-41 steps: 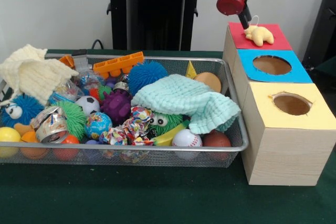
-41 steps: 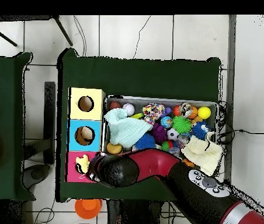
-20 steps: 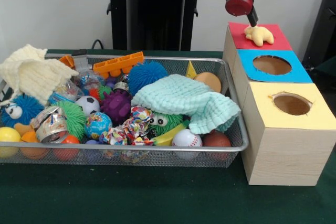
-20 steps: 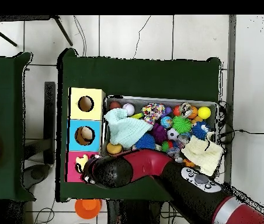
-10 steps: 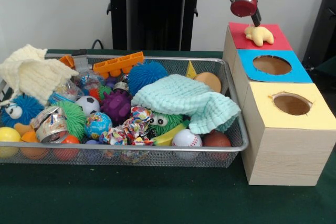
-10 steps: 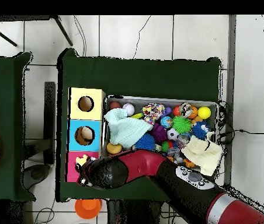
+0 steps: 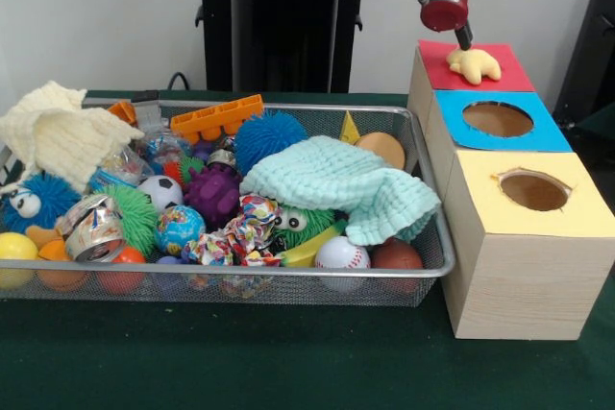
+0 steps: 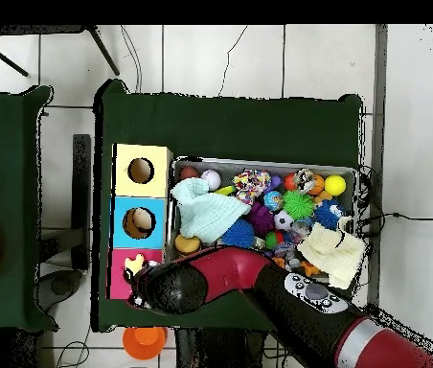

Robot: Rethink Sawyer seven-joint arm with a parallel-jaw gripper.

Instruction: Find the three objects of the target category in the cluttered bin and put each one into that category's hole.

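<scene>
Wire bin of mixed toys at left; three-hole box at right with the gripper above its red section.

The wire bin [image 7: 423, 266] on the green desk [image 7: 288, 372] holds a cream knitted cloth [image 7: 58, 136], an orange block toy [image 7: 217, 117], a blue spiky ball [image 7: 269, 136], a mint knitted cloth [image 7: 336, 184] and assorted small balls. Just beside it stands the wooden box [image 7: 519, 295] (yellow, blue and red tops, front to back). A yellow plush toy [image 7: 475, 64] lies on the red section [image 7: 500, 72], over its hole. The gripper [image 7: 464, 40] hangs just above the plush, at its rear edge; whether it is spread or pressed together cannot be told.
</scene>
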